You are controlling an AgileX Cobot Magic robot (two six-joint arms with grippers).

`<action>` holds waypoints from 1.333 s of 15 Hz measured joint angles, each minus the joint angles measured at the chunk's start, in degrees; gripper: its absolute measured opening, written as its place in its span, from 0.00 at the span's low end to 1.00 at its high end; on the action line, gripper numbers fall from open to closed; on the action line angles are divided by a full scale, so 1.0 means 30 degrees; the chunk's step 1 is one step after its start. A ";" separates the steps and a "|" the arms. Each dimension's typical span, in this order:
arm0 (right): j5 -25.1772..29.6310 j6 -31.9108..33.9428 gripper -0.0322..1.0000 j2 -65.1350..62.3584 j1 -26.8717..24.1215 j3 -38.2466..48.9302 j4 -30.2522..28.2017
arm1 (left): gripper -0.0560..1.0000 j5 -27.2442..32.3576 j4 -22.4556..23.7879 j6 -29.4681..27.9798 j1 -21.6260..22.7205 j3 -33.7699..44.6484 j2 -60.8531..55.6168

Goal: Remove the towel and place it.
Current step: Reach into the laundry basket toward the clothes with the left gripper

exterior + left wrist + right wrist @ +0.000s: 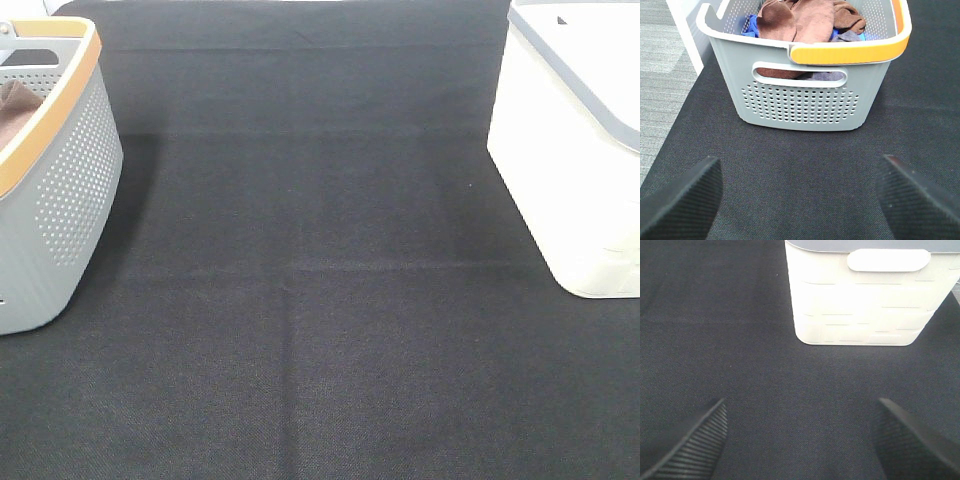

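The reddish-brown towel (799,21) lies crumpled on top of the heap in the grey perforated basket (800,107) with an orange rim. In the exterior high view the basket (60,210) stands at the left edge, with a bit of brown cloth (14,104) showing inside. My left gripper (800,165) is open and empty, well above the black mat in front of the basket's handle side. My right gripper (799,405) is open and empty, facing the white bin (865,300). Neither gripper shows in the exterior high view.
A darker brown cloth (849,19) and blue and grey-purple cloths (751,24) also lie in the basket. The white bin with a grey rim (570,150) stands at the right. A black mat (320,300) covers the table between them.
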 joint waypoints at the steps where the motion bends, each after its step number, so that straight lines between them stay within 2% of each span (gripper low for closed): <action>1: 0.0000 0.0000 0.76 0.0000 0.0000 0.0000 0.0000 | 0.81 0.0000 0.0000 0.0000 0.0000 0.0000 0.0000; 20: 0.0000 0.0000 0.76 0.0000 0.0000 0.0000 0.0000 | 0.81 0.0000 0.0000 0.0000 0.0000 0.0000 0.0000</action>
